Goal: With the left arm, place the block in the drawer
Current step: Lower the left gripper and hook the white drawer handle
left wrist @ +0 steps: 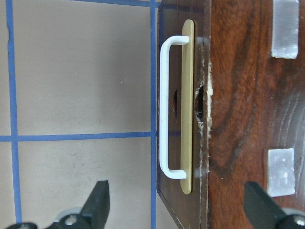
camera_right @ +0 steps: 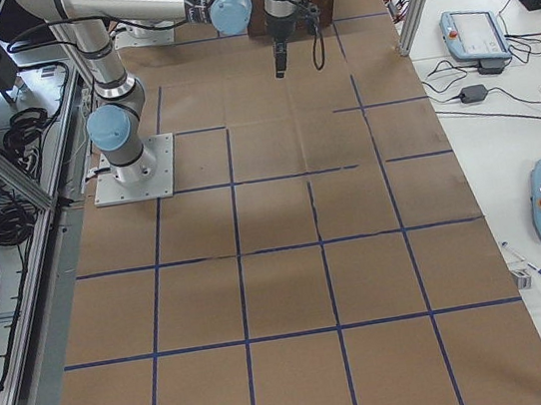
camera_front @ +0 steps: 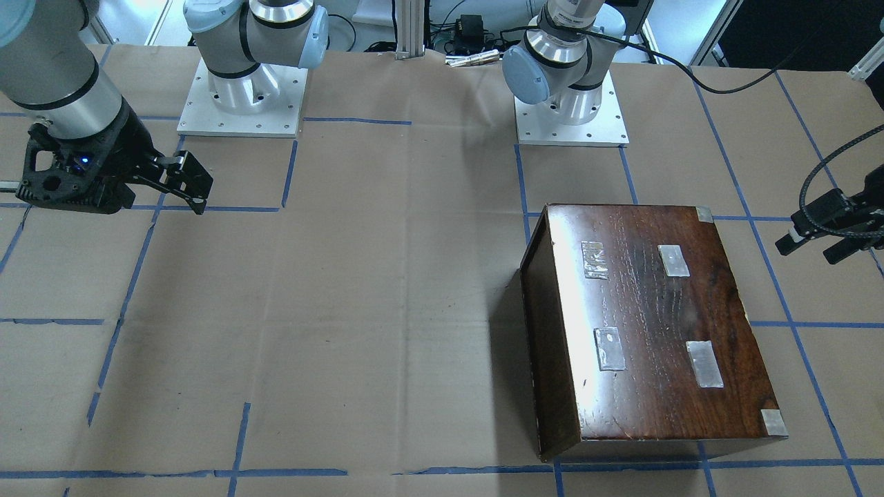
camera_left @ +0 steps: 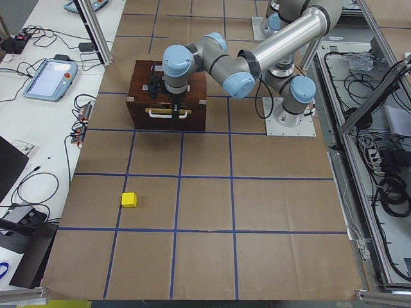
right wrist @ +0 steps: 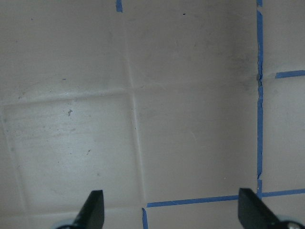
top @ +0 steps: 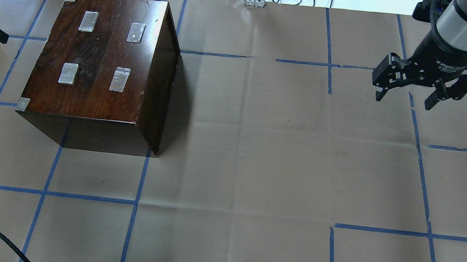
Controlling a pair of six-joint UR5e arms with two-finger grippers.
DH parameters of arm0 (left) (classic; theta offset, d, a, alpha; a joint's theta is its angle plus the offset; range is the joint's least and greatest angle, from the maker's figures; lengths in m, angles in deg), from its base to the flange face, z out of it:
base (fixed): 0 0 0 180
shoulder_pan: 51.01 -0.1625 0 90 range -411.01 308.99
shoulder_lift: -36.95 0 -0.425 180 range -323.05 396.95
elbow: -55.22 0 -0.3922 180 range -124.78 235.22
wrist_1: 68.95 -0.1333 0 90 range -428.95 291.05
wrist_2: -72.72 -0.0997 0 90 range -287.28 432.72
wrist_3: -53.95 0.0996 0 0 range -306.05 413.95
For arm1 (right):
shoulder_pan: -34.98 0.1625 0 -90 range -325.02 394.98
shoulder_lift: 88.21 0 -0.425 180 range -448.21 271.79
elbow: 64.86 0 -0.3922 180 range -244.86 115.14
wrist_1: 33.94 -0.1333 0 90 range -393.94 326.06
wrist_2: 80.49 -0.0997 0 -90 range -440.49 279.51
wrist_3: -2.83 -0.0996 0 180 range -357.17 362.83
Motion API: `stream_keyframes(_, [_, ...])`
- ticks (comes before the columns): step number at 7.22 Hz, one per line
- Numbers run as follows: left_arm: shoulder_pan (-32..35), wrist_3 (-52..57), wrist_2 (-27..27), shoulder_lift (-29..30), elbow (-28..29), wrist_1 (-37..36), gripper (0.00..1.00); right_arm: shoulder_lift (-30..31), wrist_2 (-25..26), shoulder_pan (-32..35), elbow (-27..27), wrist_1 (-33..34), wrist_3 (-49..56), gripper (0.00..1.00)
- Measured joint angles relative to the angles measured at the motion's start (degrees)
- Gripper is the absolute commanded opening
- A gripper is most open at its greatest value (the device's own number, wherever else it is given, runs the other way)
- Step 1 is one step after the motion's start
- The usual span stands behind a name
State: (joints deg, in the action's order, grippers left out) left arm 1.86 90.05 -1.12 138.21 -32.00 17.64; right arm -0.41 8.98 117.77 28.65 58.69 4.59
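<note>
Drawer front (left wrist: 175, 143) faces robot's left, handle (left wrist: 164, 109) long axis level. Left gripper (left wrist: 177, 202) open above handle; right gripper (top: 404, 99) open. Block (camera_left: 129, 199) apart on counter (camera_left: 205, 212).

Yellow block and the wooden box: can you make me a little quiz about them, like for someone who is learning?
1. True or false: the yellow block lies on the brown paper, away from the wooden box.
2. The drawer handle is: A white, B red, C green?
3. Fill in: the left pincer is ___ (open or shut).
Key: 1 true; 2 A; 3 open.
</note>
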Motion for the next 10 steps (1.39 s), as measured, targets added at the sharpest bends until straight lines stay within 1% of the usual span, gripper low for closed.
stream_keyframes(4, [-0.21, -0.32, 0.11, 5.04, -0.2, -2.62, 0.99, 0.0, 0.0, 0.0, 0.01, 0.01, 0.0, 1.0])
stream_keyframes(10, [0.53, -0.94, 1.82, 9.24, -1.13, -6.15, 0.99, 0.0, 0.0, 0.0, -0.01, 0.01, 0.0, 1.0])
